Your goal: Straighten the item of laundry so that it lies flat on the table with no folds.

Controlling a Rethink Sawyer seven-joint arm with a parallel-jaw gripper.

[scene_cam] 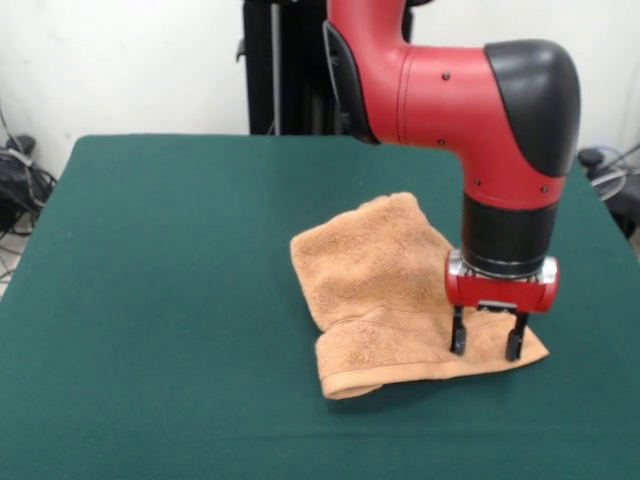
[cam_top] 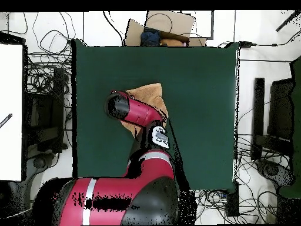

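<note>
Here the table (scene_cam: 150, 300) fills the front view with its dark green top, bare along its whole left half. Right of centre lies the towel (scene_cam: 370, 280), a peach-orange terry cloth that is rumpled rather than flat: its upper part rises in a rounded hump, and its lower part is doubled over itself, with a thick rolled edge along the bottom and a woven band running across it. Its right corner stretches out to a point on the felt. No tag can be made out on it in either view.

Further right, the red and black arm (scene_cam: 470, 90) comes down over the towel's right end, and its bulk hides the cloth directly behind the wrist. The gripper (scene_cam: 487, 343) hangs at that right corner with its two dark fingers (scene_cam: 458, 332) spread apart, and nothing is between them. Their tips are at the level of the cloth, but whether they touch it or stand just above it is hard to tell.

In the overhead view the arm covers most of the towel; only tan patches show on both sides of the red arm link, and the gripper is hidden there under the arm.
</note>
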